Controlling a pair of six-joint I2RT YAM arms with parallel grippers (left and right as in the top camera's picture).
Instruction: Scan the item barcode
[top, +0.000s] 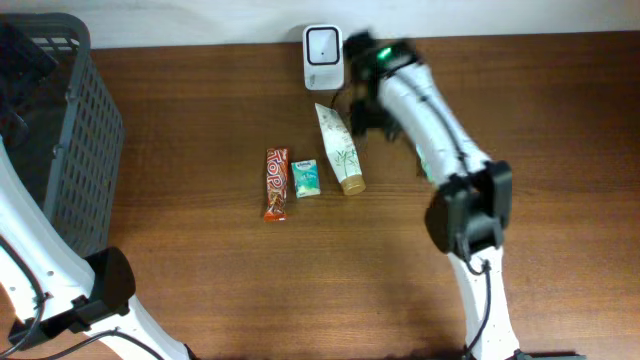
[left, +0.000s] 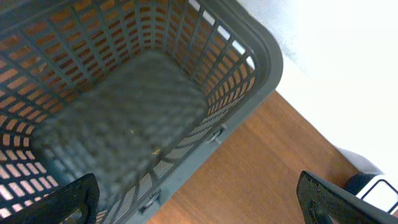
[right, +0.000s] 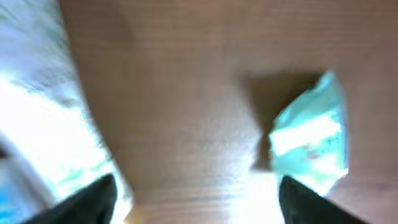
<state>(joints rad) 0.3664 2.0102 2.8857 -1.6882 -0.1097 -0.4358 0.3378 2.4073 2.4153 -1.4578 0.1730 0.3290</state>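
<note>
Hovering with jaws spread wide and empty, the right gripper (right: 199, 202) hangs close by the white tube (top: 340, 150), but the teal packet on the right is likely the item to scan. The tube lies flat beside another teal packet (top: 306, 178), just short of the scanner (top: 322, 47). The packet on the right looks light, soft and slick, so pinch across its middle; farther off, the left gripper (left: 199, 202) gapes over the basket (left: 249, 56).

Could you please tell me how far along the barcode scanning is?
Done: nothing I can confirm; the tube, bar and packet all lie on the table. In hand: the right gripper, jaws open and empty, hovers by the tube near the scanner. The left gripper is open over the basket. Remaining: picking up an item and showing it to the scanner.
</note>
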